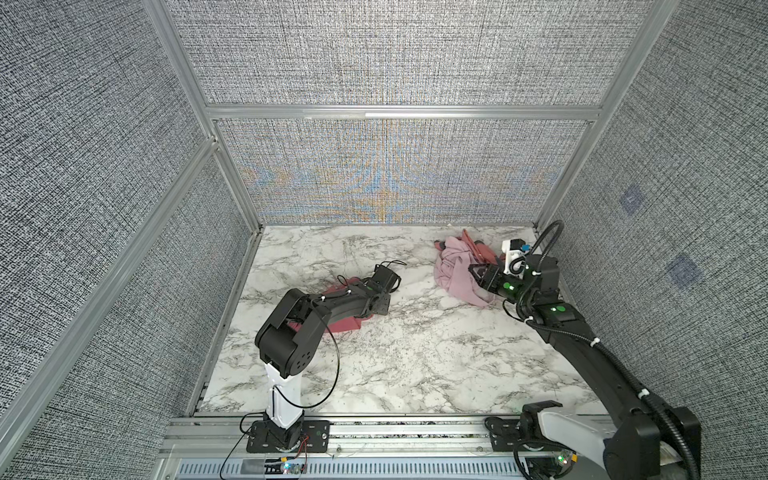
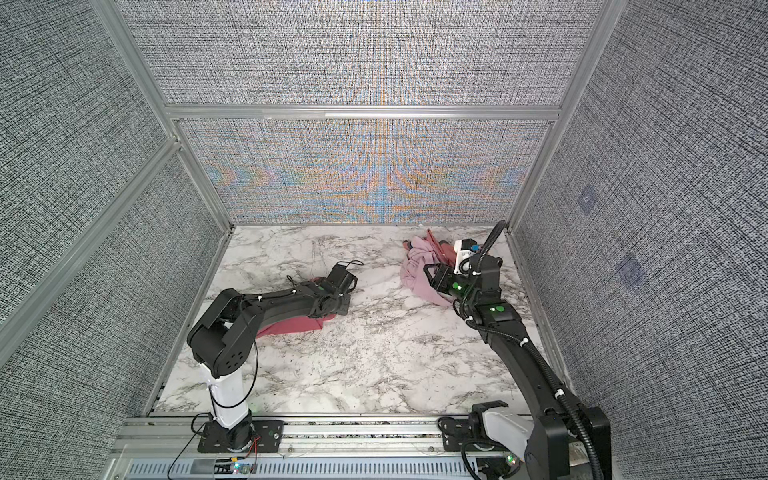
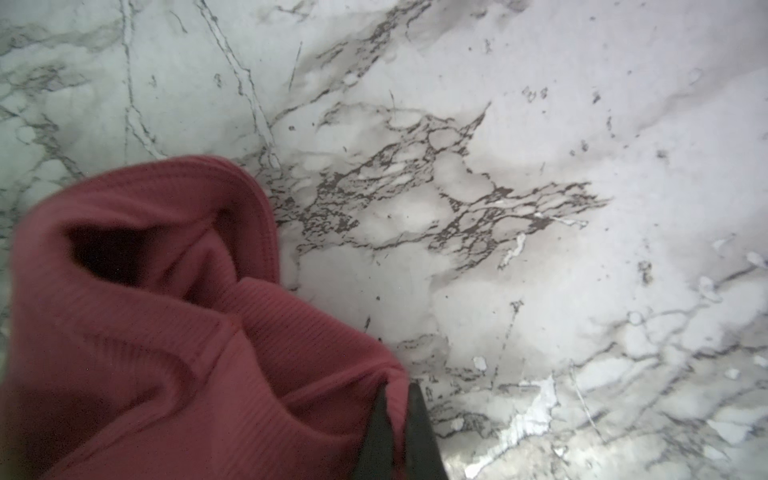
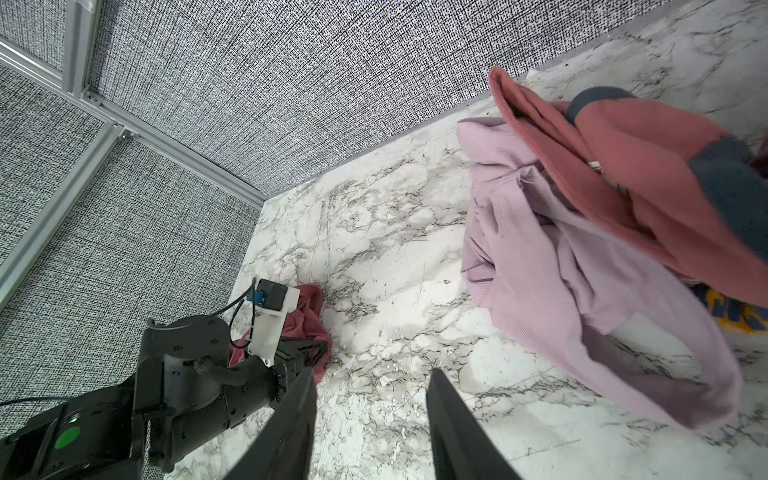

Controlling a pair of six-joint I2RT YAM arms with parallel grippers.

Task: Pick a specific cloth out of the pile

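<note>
One grip: left jaws are pinching plain salmon-red fabric cloth point(image 3: 166, 332), trailing under its arm point(image 1: 332, 305); right jaws are hanging open beside pink-and-red garment pile point(image 1: 455, 270).

In both top views the left arm point(image 1: 332, 305) covered most of the cloth point(image 1: 347, 326). In the left wrist view the cloth ran off two edges, its near folds were blurred, and the left end effector point(image 3: 397, 399) showed only its tips. In the right wrist view the pile point(image 4: 582, 257) was cut off at an edge, and a yellow and blue scrap point(image 4: 733, 311) beneath it could not be identified.
</note>
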